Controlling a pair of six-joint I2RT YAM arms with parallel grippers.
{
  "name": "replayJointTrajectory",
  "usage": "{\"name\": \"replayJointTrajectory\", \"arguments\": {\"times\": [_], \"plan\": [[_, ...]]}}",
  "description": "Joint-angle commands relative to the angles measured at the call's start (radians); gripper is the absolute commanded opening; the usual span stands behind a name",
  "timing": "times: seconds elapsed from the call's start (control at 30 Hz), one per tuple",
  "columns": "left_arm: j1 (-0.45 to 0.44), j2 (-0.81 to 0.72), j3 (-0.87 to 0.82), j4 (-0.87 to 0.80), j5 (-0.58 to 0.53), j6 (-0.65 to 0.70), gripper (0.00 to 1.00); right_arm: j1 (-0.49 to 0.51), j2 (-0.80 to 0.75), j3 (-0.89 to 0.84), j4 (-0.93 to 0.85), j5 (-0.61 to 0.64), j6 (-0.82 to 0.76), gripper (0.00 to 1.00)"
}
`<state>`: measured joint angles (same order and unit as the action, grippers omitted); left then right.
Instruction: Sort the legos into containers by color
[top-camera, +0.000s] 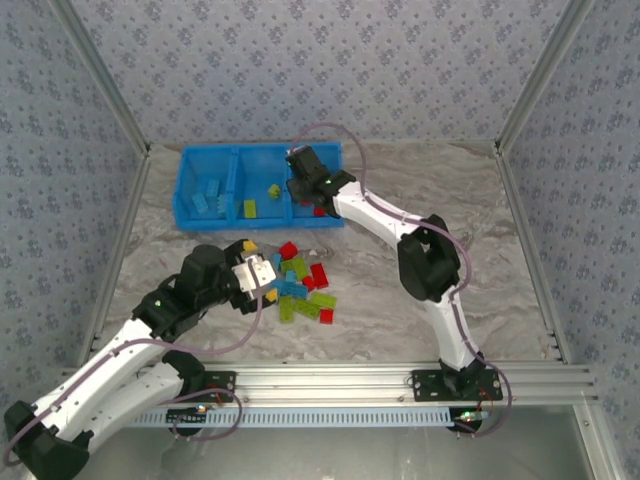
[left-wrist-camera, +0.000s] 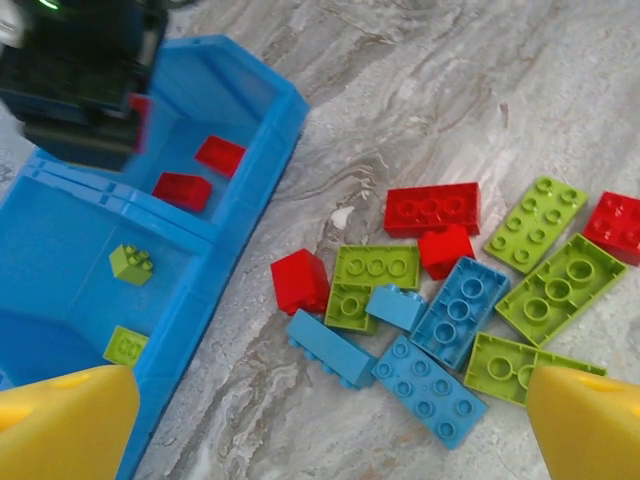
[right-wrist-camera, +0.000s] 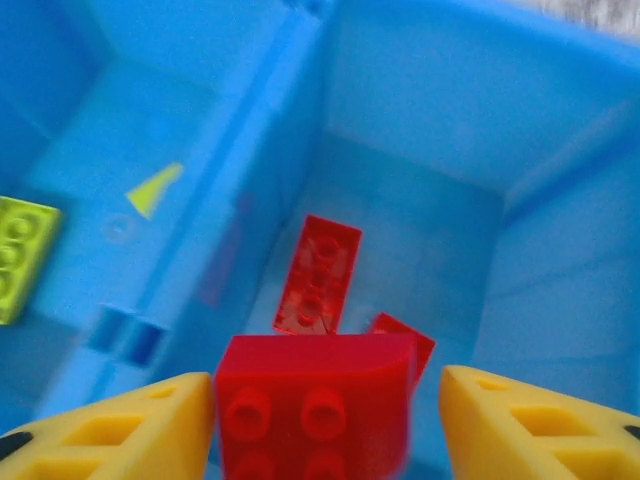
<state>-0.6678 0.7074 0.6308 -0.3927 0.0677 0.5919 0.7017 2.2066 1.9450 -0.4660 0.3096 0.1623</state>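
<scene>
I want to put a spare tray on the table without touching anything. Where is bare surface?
Bare marble-patterned tabletop lies right of the white right arm, and between the pile of small red, green and blue plastic bricks and the near metal rail. Crowded: the pile itself and the three joined blue plastic bins.

legos (left-wrist-camera: 432, 208): glossy plast. | bins (left-wrist-camera: 262, 135): smooth plast., slight sheen | table (left-wrist-camera: 450, 80): matt marble-look

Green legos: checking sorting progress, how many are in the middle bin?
2. A small green brick sits mid-floor in the middle bin; a second green brick lies by its near wall. More may be hidden.
</scene>
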Motion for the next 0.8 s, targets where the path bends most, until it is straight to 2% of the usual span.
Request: {"name": "replayJointTrajectory", "arguments": {"times": [0.0, 0.27, 0.43, 0.5, 0.63, 0.77], "plan": [[0.0, -0.011, 0.001, 0.043, -0.032, -0.04, 0.99, 0.003, -0.033, 0.064, -0.069, 0.006, -0.018, 0.67], [-0.001, 0.035, 0.011, 0.042, -0.052, -0.075, 0.99, 0.002, -0.193, -0.061, -0.084, -0.012, -0.019, 0.68], [-0.001, 0.071, 0.072, 0.009, -0.109, -0.177, 0.99, 0.005, -0.447, -0.275, -0.096, -0.146, -0.012, 0.74], [-0.004, 0.082, 0.128, -0.007, -0.118, -0.278, 0.99, 0.006, -0.562, -0.386, -0.083, -0.238, -0.006, 0.78], [-0.003, 0.111, 0.23, -0.051, -0.156, -0.655, 0.88, 0.01, -0.787, -0.585, -0.073, -0.426, -0.006, 0.87], [-0.003, 0.172, 0.229, -0.081, -0.192, -0.937, 0.8, 0.009, -0.928, -0.697, -0.104, -0.488, 0.035, 0.99]]}}
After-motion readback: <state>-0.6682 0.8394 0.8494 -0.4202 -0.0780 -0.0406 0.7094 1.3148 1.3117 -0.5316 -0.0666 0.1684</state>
